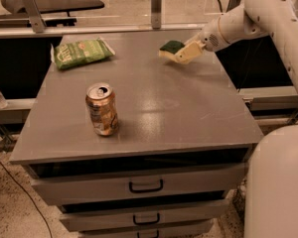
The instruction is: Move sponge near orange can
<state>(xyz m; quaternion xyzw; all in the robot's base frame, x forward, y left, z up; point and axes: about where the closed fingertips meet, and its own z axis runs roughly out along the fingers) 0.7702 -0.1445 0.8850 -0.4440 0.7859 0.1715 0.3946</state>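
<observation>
The sponge [171,48], dark green on top with pale yellow foam below, is held in my gripper [181,54] above the far middle-right of the grey table [188,108]. The gripper is shut on the sponge and reaches in from the right on the white arm [248,19]. The orange can [102,109] stands upright near the table's front left, with its silver top and open tab showing. The sponge is well apart from the can, behind it and to its right.
A green chip bag [82,52] lies at the table's far left corner. Drawers with dark handles [146,186] sit under the tabletop. The robot's white base [278,182] stands at the front right. A rail and glass panel [156,6] run behind the table.
</observation>
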